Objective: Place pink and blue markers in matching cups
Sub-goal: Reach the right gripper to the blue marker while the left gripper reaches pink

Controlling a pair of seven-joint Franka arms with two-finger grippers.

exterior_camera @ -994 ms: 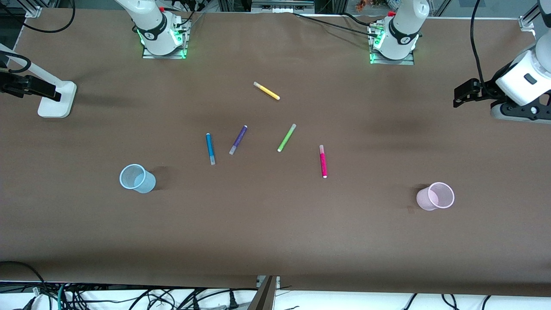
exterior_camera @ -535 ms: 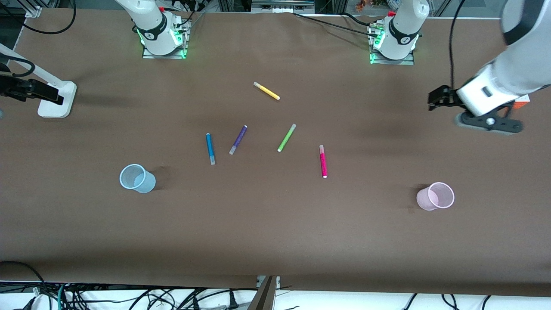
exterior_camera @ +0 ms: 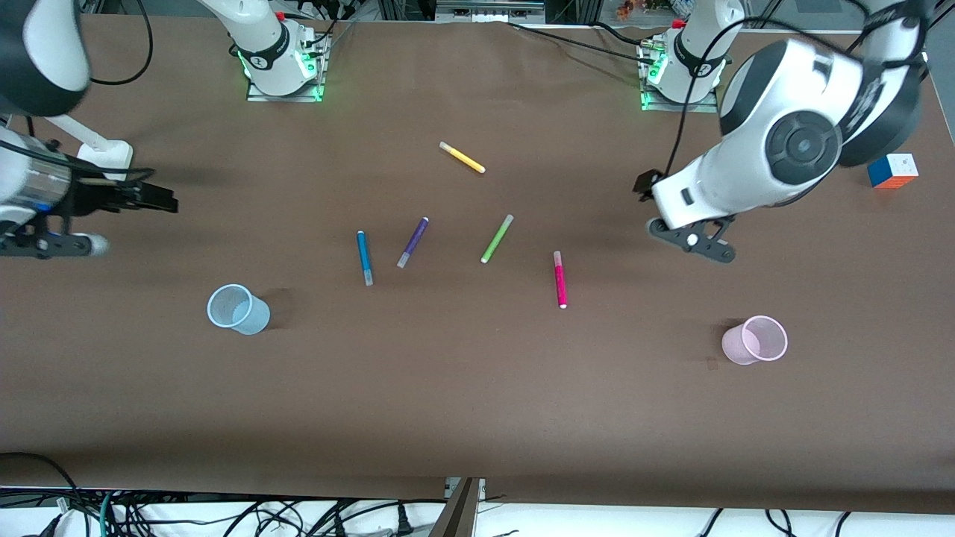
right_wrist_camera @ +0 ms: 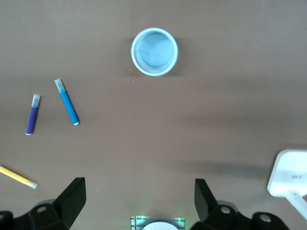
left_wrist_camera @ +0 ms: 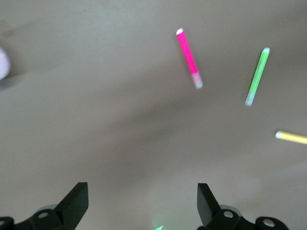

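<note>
The pink marker (exterior_camera: 559,280) lies flat near the table's middle and also shows in the left wrist view (left_wrist_camera: 188,57). The blue marker (exterior_camera: 364,257) lies toward the right arm's end and shows in the right wrist view (right_wrist_camera: 67,102). The pale blue cup (exterior_camera: 237,309) stands upright, nearer the front camera than the blue marker; it is empty in the right wrist view (right_wrist_camera: 154,51). The pale pink cup (exterior_camera: 755,340) stands toward the left arm's end. My left gripper (exterior_camera: 643,181) (left_wrist_camera: 142,201) is open and empty over bare table beside the pink marker. My right gripper (exterior_camera: 153,200) (right_wrist_camera: 139,201) is open and empty over the right arm's end.
A purple marker (exterior_camera: 412,242), a lime-green marker (exterior_camera: 497,239) and a yellow marker (exterior_camera: 462,157) lie between the two task markers. A colour cube (exterior_camera: 893,171) sits at the left arm's end. A white stand base (exterior_camera: 99,173) sits at the right arm's end.
Both arms have swung in over the table from its ends toward the middle. The markers and cups have not moved.
</note>
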